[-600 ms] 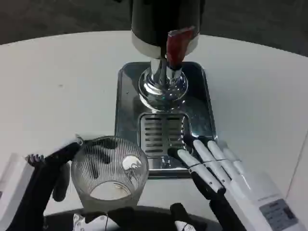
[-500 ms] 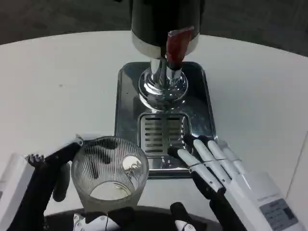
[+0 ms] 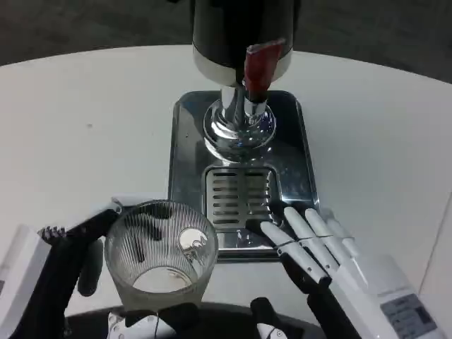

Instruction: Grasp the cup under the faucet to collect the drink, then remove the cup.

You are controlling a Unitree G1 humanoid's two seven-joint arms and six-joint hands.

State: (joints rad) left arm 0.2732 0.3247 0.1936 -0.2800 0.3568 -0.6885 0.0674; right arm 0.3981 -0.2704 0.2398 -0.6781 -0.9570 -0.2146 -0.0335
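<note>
Nearest to the camera, the left hand (image 3: 70, 258) holds the cup (image 3: 161, 258), a clear glass with fine ribs on its wall. The black fingers (image 3: 145, 229) show through the glass, wrapped around its far side. The cup is upright, at the lower left of the picture, beside the front left corner of the metal tray (image 3: 185, 155) and not under the faucet (image 3: 240, 120). I cannot tell if there is drink inside it.

The right hand (image 3: 311, 247) is at the lower right. Its fingers are straight and lie close together, holding nothing; the tips reach over the front right part of the tray, near the slotted grille (image 3: 239, 198). On the white back of this hand there is a small label (image 3: 402, 307) with dark print, too small to read.

Further away, the shiny faucet stands over the tray, and behind it is the dark dispenser body (image 3: 244, 32) with a red lever (image 3: 260, 65).

All of this stands on a white table (image 3: 85, 120) with a curved far edge. Beyond the table is a dark floor.
</note>
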